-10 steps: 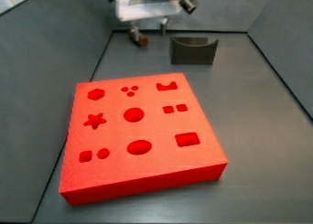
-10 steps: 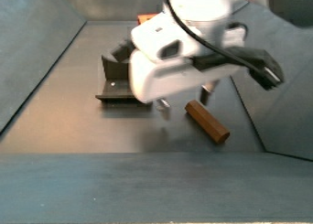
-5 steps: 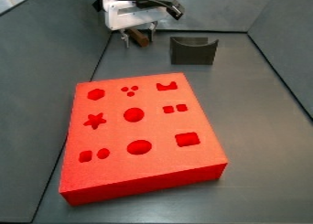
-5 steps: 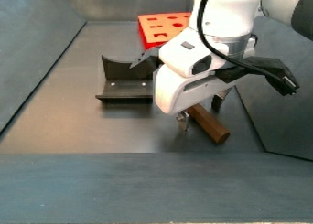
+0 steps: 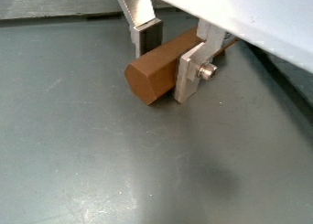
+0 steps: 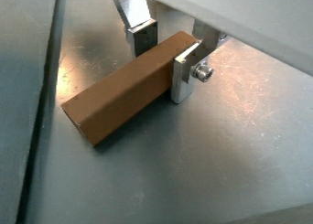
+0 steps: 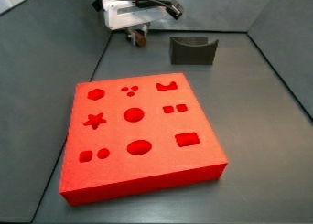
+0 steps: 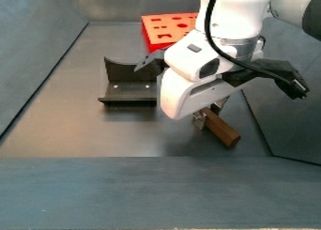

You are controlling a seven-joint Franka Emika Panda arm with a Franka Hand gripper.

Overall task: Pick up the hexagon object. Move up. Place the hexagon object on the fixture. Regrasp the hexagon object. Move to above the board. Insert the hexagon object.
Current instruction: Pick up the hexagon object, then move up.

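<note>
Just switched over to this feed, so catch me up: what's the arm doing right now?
The gripper is down at the floor with its silver fingers on either side of the hexagon object, the brown peg, which lies flat. One finger looks to be against the peg; whether the other touches it is unclear, so a firm grasp isn't confirmed. The fixture stands with nothing on it nearby, and the board has nothing in its cut-outs.

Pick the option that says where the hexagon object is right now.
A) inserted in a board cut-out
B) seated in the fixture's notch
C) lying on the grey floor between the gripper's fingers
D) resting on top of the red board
C: in both wrist views the hexagon object lies on the grey floor, with the gripper down around one end and a finger on each side.
</note>
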